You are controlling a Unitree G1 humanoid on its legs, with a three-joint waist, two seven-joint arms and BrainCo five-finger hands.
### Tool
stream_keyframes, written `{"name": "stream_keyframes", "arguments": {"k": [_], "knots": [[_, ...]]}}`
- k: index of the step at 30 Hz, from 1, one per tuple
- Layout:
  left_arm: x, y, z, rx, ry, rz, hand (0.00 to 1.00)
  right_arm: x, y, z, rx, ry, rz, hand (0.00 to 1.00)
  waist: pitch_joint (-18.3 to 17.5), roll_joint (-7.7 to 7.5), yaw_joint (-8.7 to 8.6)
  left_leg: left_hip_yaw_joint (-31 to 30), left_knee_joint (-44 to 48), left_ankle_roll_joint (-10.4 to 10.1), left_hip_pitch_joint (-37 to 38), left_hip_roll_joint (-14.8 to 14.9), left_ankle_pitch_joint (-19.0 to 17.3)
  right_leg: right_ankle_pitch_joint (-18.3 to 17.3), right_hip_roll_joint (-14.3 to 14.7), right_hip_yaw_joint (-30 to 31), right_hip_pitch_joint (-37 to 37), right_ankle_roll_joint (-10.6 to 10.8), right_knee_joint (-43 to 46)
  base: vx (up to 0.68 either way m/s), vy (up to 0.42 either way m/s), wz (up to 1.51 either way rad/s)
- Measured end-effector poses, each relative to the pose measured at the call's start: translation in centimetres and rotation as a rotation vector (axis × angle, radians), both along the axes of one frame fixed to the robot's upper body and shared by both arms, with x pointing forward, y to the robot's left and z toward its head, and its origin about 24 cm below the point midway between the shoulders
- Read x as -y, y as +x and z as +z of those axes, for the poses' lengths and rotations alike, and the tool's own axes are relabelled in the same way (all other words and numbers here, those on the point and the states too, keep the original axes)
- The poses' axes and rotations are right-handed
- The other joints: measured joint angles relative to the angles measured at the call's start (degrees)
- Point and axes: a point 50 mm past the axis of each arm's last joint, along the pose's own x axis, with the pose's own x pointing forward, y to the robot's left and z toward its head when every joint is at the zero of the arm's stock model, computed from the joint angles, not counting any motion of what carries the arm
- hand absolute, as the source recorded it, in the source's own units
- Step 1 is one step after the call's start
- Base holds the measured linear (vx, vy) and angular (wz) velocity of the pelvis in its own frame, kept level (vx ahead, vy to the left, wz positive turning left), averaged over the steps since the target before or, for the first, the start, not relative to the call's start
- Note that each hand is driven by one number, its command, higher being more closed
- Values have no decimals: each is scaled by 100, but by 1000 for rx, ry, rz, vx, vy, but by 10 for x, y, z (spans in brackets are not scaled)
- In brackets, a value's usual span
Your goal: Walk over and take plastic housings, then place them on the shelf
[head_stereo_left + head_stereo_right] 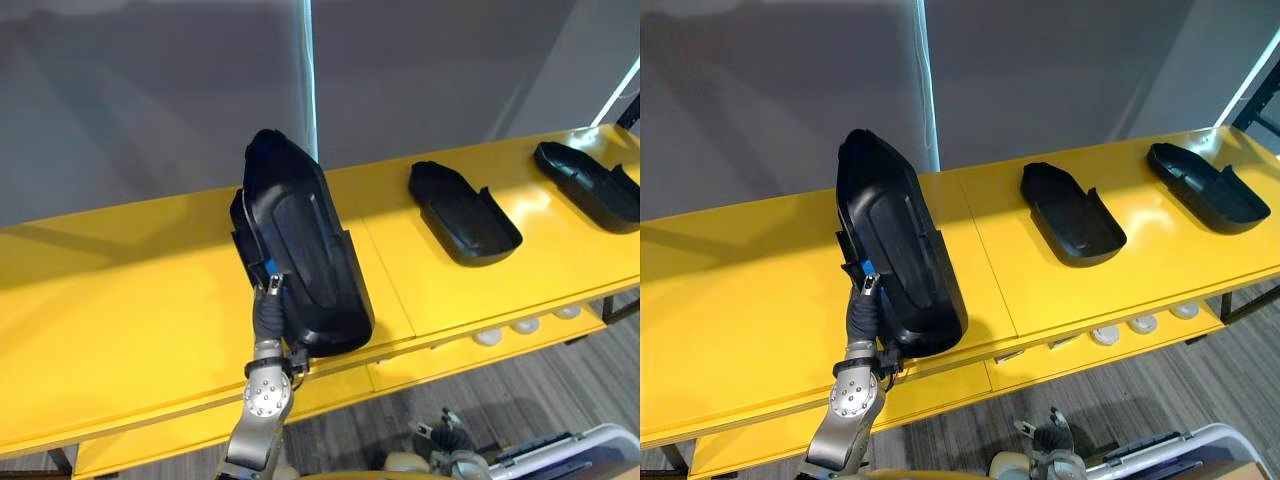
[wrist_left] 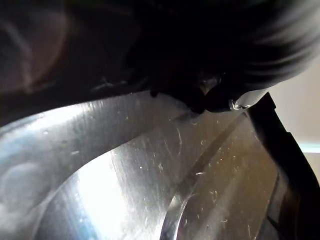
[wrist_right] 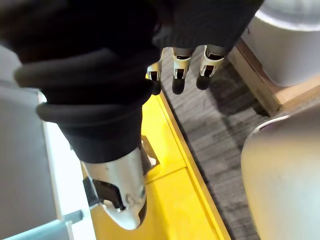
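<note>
While the black plastic housing (image 1: 310,250) is held on end, tilted, at the front edge of the yellow shelf (image 1: 120,300), the left hand (image 1: 268,308) is clamped on its left rim. A second housing (image 1: 463,213) and a third housing (image 1: 590,185) are laid hollow side up on the shelf's right half. The right hand (image 3: 180,67) is hung beside the shelf's front, fingers straight and unclenched.

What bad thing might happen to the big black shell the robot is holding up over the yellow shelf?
The held housing stands steeply tilted, its lower end near the shelf's front edge, so once released it might tip or slide off onto the floor. The left hand holds it only by its left rim, so a slip is possible. Swung rightward, it might bump the nearest lying housing.
</note>
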Motion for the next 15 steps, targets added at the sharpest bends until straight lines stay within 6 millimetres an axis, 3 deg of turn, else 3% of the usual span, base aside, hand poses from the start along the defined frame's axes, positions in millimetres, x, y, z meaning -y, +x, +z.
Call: {"name": "stream_keyframes", "arguments": {"k": [5, 8, 9, 10, 12, 13, 15], "knots": [[-3, 0, 1, 4, 2, 13, 100, -4, -3, -1, -5, 8, 0, 0, -37, -54, 82, -271, -83, 107, -77, -31, 158, 109, -22, -353, 190, -32, -209, -22, -22, 39], [-4, 1, 7, 26, -3, 16, 100, -3, -5, -1, -3, 6, -3, 0, -8, -113, 118, -381, -83, 81, -349, -107, 334, 112, -185, -867, 188, -37, -223, -112, -20, 95], [-5, 1, 12, 51, -7, 21, 100, -4, -5, -1, 0, 9, -9, 0, 22, -108, 78, 354, 13, 201, -521, 81, 203, 114, -221, -1152, 158, -42, -251, -161, 16, 125], [-4, 3, 16, 70, -9, 19, 100, 1, -3, -1, 2, -7, -5, 0, 34, -21, -10, 1350, 298, 370, -718, 476, 72, 111, -236, -1402, 98, -45, -195, -164, 34, 118], [-5, 4, 17, 76, -9, 22, 100, 4, -2, -3, -20, -17, 0, 0, 29, 9, -16, 2037, 762, 572, -891, 933, -57, 52, -382, -1489, -83, -30, 7, -127, 102, 62], [-8, 4, 16, 72, -9, 30, 100, 5, -1, -4, -31, -24, -6, 0, 49, -37, -46, 1916, 1499, 583, -1119, 1217, -255, -76, -597, -1437, -260, 30, 281, -131, 218, 23], [-9, 3, 15, 64, -9, 29, 100, 8, -3, -4, -39, -31, -10, 0, 55, -65, -78, 1667, 2020, 486, -1193, 1447, -414, -142, -797, -1364, -356, 137, 521, -125, 319, 6]]}}
